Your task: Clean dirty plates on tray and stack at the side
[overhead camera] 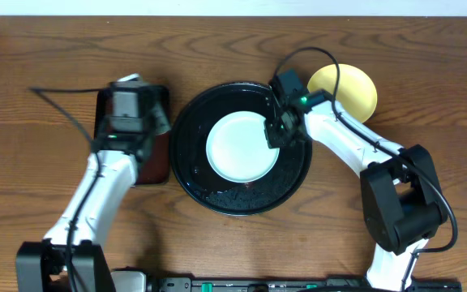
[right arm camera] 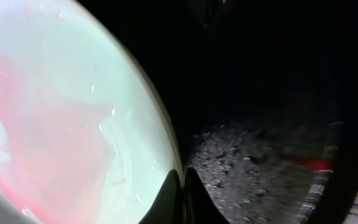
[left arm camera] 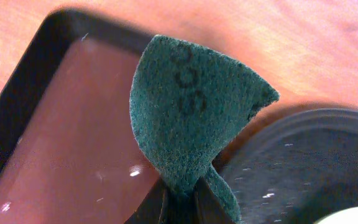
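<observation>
A pale mint-white plate lies in the middle of the round black tray. My right gripper is shut on this plate's right rim. In the right wrist view its fingers pinch the rim of the plate, which shows a reddish tint. A pale yellow plate lies on the table right of the tray, partly behind the right arm. My left gripper is over the brown tray and is shut on a green scouring pad. A third plate does not show.
A small rectangular reddish-brown tray sits left of the black tray; it also shows in the left wrist view. Water drops lie on the black tray's floor. A black cable loops along the left arm, above the table.
</observation>
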`<state>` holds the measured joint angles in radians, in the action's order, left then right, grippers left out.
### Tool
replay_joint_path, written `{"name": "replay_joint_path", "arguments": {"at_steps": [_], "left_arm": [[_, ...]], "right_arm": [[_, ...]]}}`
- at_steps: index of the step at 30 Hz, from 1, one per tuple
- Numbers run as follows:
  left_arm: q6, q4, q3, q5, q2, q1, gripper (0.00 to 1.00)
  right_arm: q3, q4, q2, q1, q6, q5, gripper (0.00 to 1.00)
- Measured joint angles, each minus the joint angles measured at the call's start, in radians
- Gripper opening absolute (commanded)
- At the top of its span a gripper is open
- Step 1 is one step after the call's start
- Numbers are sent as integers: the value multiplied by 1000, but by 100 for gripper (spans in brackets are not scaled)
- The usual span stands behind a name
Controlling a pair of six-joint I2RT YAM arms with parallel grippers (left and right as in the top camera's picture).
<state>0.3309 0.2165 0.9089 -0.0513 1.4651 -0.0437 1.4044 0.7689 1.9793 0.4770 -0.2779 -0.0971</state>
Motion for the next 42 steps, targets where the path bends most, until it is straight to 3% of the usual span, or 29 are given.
{"name": "replay_joint_path", "arguments": {"at_steps": [8, 14, 22, 34, 37, 41, 42], "left_arm": [[0, 23, 0, 156, 133, 171, 7], [0, 16, 0, 184, 211, 235, 8], [0, 11, 0, 188, 217, 279, 8], [0, 8, 0, 188, 242, 279, 8], [0, 7, 0, 188, 243, 279, 17], [-9, 8, 0, 188, 243, 280, 57], [-8, 8, 0, 188, 243, 279, 62]], "right_arm": [[234, 153, -5, 111, 110, 328, 1], [352, 233, -8, 240, 179, 674, 1], [408, 213, -12, 450, 342, 1087, 1], [408, 193, -12, 518, 452, 1272, 1], [408, 193, -12, 518, 456, 1279, 1], [408, 193, -12, 518, 460, 1284, 1], [408, 192, -12, 518, 460, 1284, 1]]}}
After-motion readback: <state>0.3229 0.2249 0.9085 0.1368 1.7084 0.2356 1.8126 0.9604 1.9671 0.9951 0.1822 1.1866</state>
